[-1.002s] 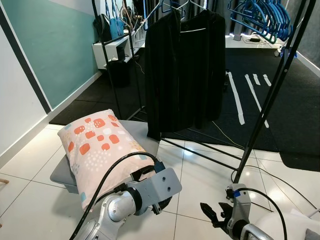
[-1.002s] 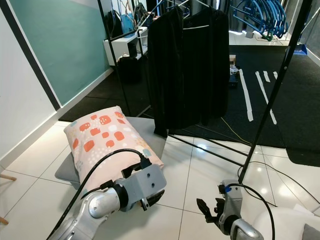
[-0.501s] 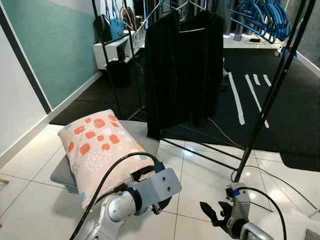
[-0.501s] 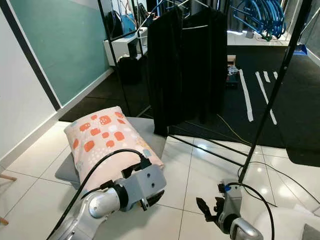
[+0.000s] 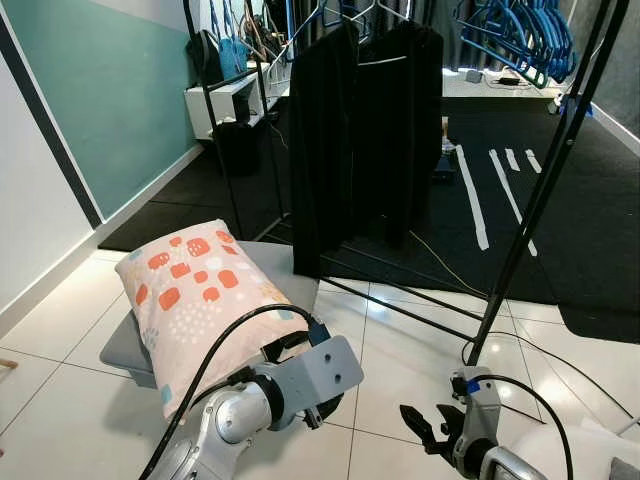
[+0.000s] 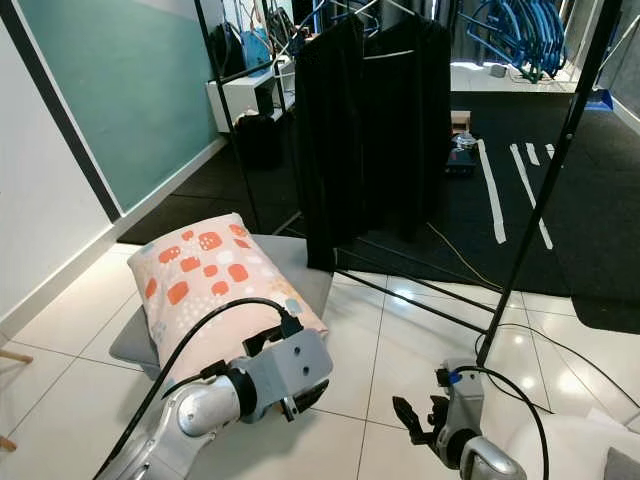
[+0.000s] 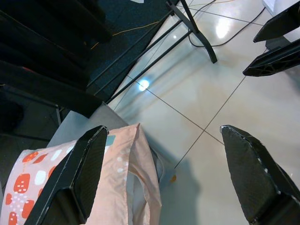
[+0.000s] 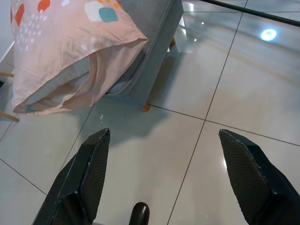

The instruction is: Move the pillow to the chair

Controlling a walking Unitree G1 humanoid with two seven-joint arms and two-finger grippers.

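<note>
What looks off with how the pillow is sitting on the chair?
The pillow lies skewed on the grey chair, its open end hanging past the seat edge, casing loose and sagging. Both grippers, left and right, are open, clear of it.

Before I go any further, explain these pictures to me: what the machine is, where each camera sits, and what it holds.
This is a walking humanoid robot with two silver arms, each ending in two long black fingers. Two pictures come from cameras in its head, looking forward and down; two come from cameras on its wrists, looking along the fingers. The left gripper and the right gripper are both open and hold nothing. On the tiled floor stands a low grey chair, and a pink patterned pillow already lies on it. Behind is a clothes rack with black garments hanging.
</note>
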